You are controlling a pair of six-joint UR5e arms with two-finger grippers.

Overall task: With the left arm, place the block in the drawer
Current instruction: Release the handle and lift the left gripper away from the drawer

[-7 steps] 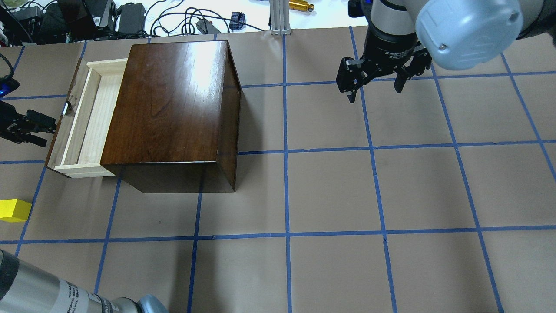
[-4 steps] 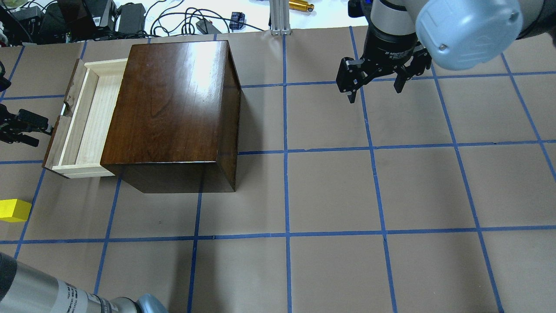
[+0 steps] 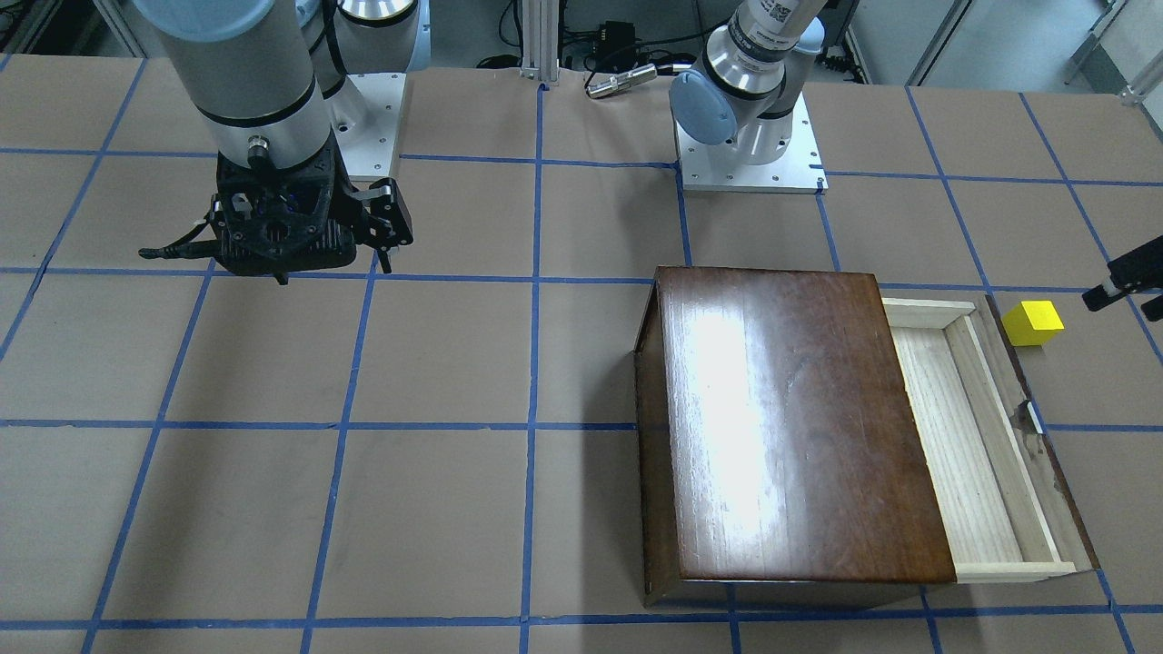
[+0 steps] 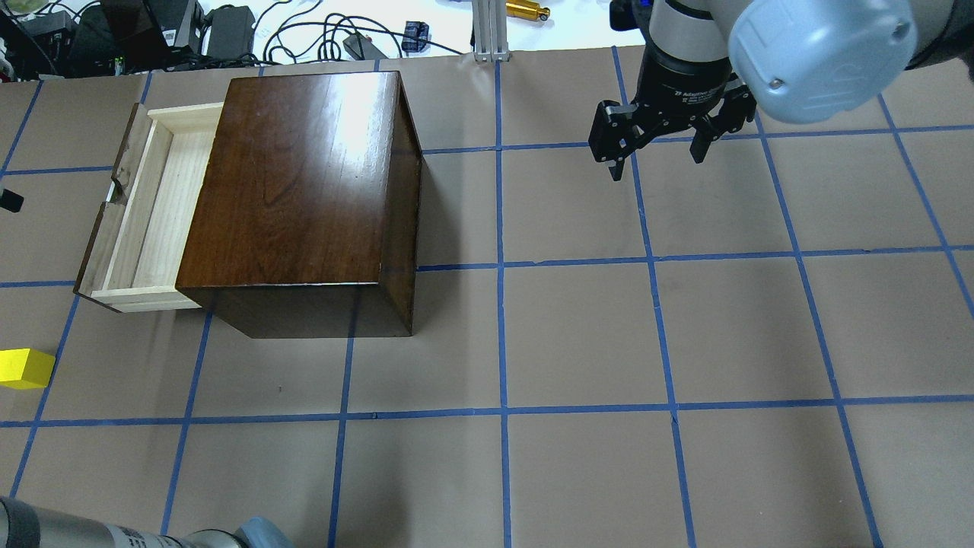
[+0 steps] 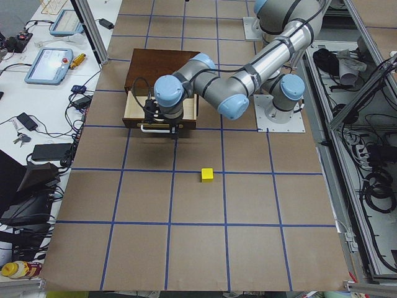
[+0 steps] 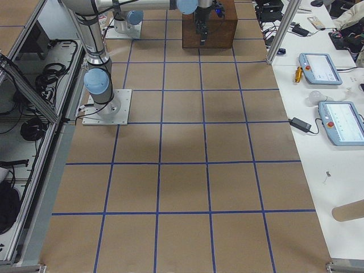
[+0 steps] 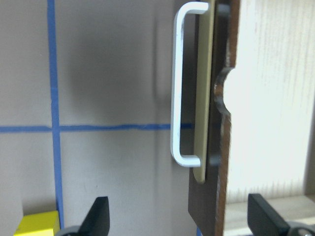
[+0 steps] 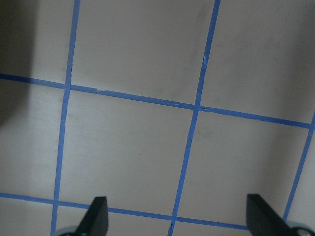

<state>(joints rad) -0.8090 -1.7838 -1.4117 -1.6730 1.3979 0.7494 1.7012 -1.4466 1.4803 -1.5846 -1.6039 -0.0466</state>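
While the drawer stands pulled out of the cabinet, the stock reads as follows.

Block: one yellow cube, resting on the surface. It is outside the drawer, near the robot-side corner of the drawer front and apart from it. In the left wrist view it shows in the bottom corner, just beside one fingertip.

Drawer: pale wood tray with a dark front panel, partly extended, its visible interior bare. The panel carries a white handle.

Cabinet: glossy dark brown, sitting on the robot's left half of the surface.

Left end effector: jaws spread wide and holding nothing. It is held off the drawer front on the outer side, apart from the handle. The wrist view looks down on the handle and the panel edge. Only a sliver shows at the edge of the overhead view.

Right end effector: jaws spread wide and holding nothing. It hangs above the surface, well apart from the cabinet, with only taped paper beneath it.

Surface: brown paper marked in squares by blue tape.
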